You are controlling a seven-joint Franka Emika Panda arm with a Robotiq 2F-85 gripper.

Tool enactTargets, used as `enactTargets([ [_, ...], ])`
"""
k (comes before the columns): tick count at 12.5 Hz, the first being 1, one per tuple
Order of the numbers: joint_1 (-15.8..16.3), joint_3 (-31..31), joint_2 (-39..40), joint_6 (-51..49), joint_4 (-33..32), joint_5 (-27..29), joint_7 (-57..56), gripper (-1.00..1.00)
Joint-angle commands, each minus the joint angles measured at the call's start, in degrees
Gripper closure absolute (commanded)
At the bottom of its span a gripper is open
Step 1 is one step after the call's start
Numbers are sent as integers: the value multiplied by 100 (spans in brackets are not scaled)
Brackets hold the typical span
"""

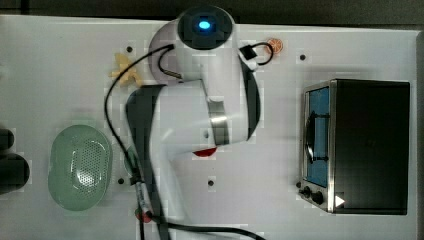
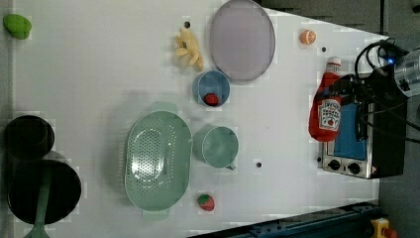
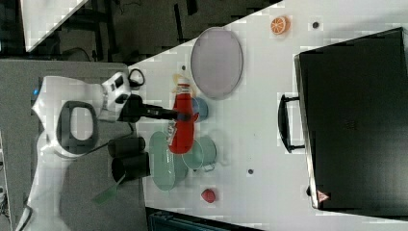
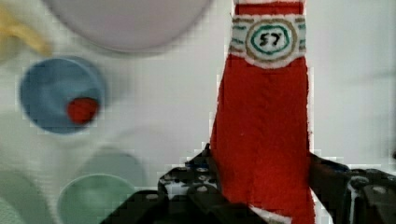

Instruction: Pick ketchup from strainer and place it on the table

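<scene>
**Ketchup held above the table, strainer empty**

The strainer holds nothing. Just beside it stands a green mug; beyond that, a blue cup contains a small red item. The gripper clamps the ketchup, lifted off the table; its neck band reads "57".

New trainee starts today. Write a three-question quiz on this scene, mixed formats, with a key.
1. True or false: the ketchup lies in the strainer.
2. What sits in the blue cup? A) a small red thing B) an orange slice C) a banana
3. Fill in: the gripper has its jaws closed on the ____.

Key: 1 false, it is held above the table; 2 A; 3 ketchup.
</scene>
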Motion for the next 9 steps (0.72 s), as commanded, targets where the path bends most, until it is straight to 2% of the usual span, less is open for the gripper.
enactTargets([
  [1,-149,-116,-115,688,-671,57,-635,-13],
  [7,-219,-680,14,2719,-2238,56,-633,-13],
  [8,-215,-721,82,3023,-2387,54,-621,-20],
  [9,-216,-733,166,3237,-2488,55,-620,-38],
])
